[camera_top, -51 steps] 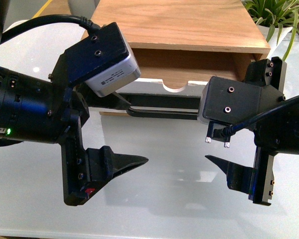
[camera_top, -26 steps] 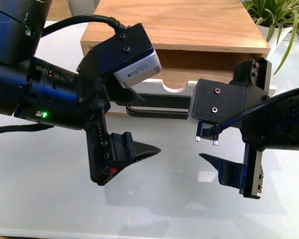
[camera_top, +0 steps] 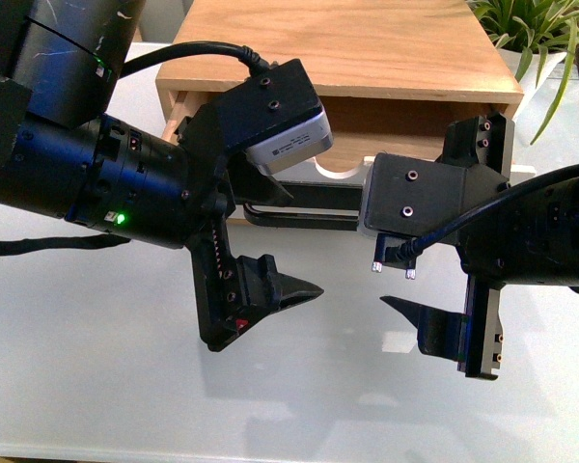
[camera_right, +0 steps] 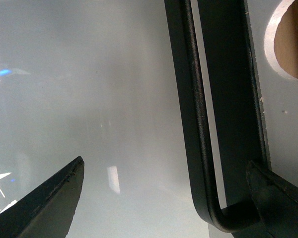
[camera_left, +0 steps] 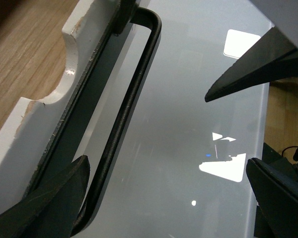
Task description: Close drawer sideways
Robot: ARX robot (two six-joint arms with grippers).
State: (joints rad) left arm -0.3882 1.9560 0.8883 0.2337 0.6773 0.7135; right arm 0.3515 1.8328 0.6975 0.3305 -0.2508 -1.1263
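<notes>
A glossy white bench [camera_top: 77, 367] carries everything and mirrors the dark arms above it. At its far side stands a boxy cabinet [camera_top: 367, 43] of pale, fine-grained wood with a flat top. The drawer [camera_top: 343, 174] sits at the cabinet's near face. It is wide and shallow, with a white painted front panel, and bare wood shows behind the panel where it stands out a little from the cabinet. A smooth semicircular notch is cut into the panel's top edge, and the left wrist view shows chipped paint around it [camera_left: 20, 129]. Along the front runs a long, thin bar handle [camera_top: 309, 217] of matte black metal, held off the panel and bent round at each end.

The left pincer [camera_top: 289, 241] is spread wide and pinches nothing. Its fingers are black, wedge-shaped and tapered to points. In its wrist view one finger [camera_left: 44, 203] lies over one end of the handle, beside the panel. The other hangs above bare bench, well apart from the drawer. I cannot tell whether the near finger touches.

The right pincer [camera_top: 396, 256] is likewise spread and empty. One finger [camera_right: 278, 198] lies by the bend at the handle's other end, against the drawer front, and the other is out over the bench.
</notes>
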